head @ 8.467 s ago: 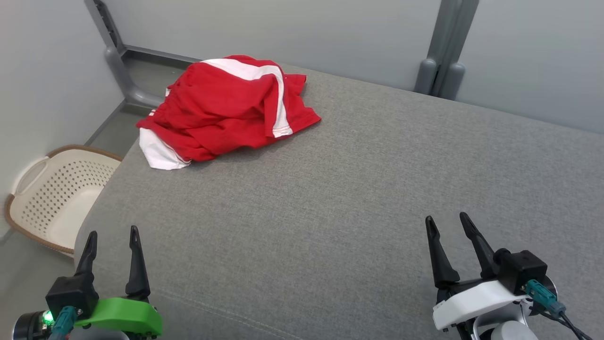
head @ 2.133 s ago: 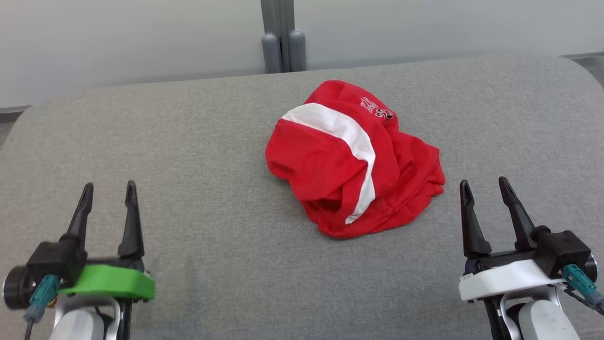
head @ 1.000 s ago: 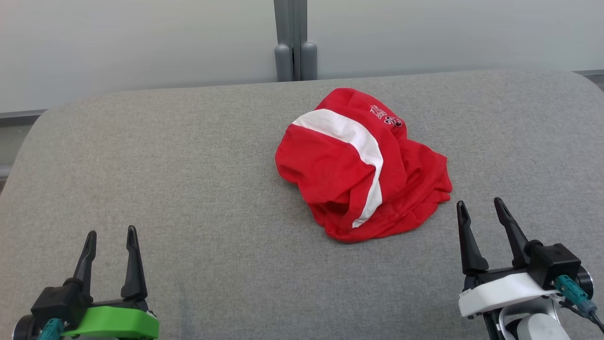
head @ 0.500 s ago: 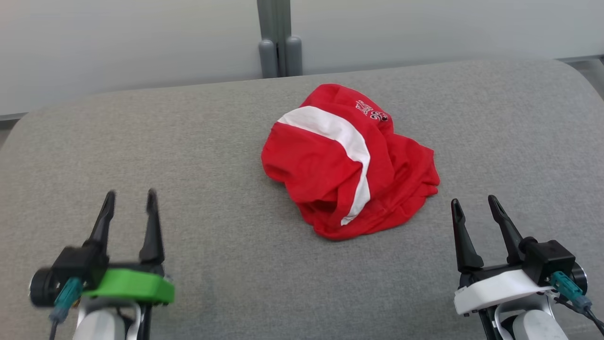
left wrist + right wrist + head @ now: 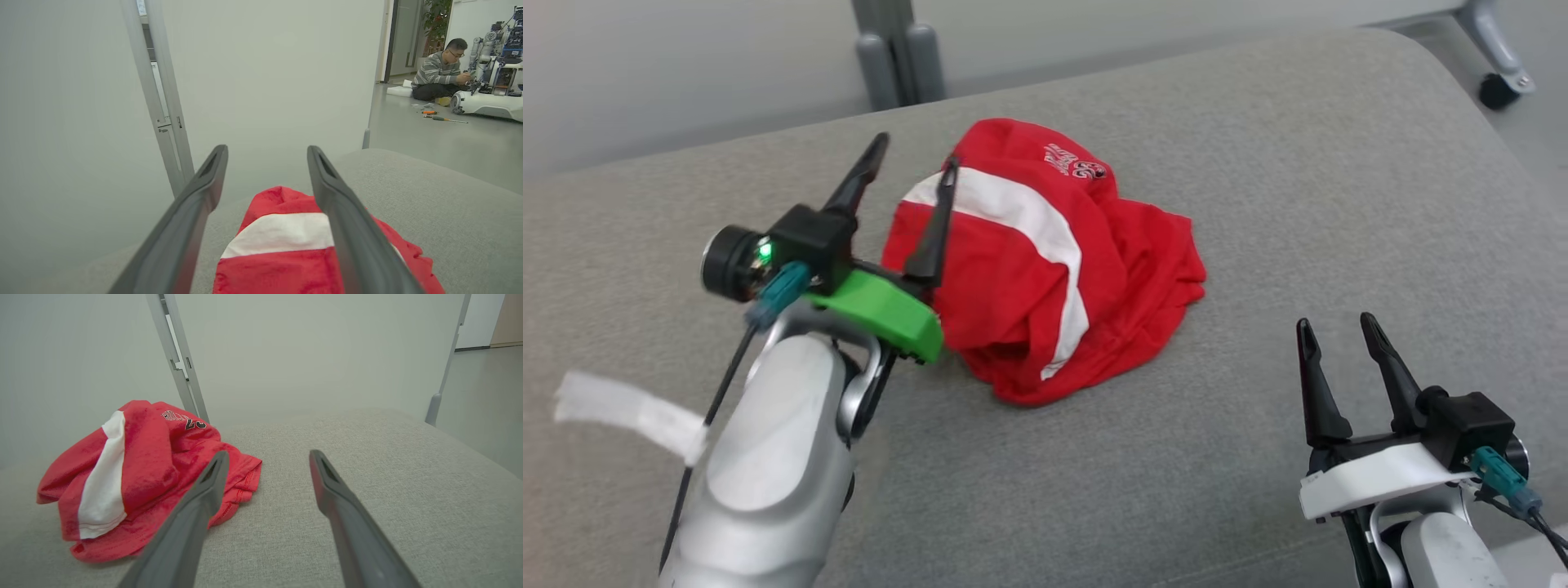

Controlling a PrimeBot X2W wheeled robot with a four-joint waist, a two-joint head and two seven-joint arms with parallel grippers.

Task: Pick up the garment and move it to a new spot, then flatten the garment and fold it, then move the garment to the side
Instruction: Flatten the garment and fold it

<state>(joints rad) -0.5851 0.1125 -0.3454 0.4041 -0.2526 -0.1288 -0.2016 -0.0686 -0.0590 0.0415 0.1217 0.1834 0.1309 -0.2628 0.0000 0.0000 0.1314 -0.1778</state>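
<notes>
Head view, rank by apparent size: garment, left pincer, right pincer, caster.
1. garment
2. left pincer and right pincer: unranked; the left looks bigger, but seems nearer the camera.
3. caster, smallest.

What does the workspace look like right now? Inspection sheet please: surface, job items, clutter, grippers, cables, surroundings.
Surface: grey fabric pad, bare around the garment.
Job's things: red garment with a white stripe, in a crumpled heap; not flattened or folded.
Clutter: nothing seen.
Grippers: left gripper open, reaching over the garment's left part, holding nothing; right gripper open, apart from the garment.
Cables: teal plug with a black lead at the left wrist, and a teal connector at the right wrist.
Surroundings: pale wall with a grey post; caster; a person sits on the floor beside another robot.
</notes>
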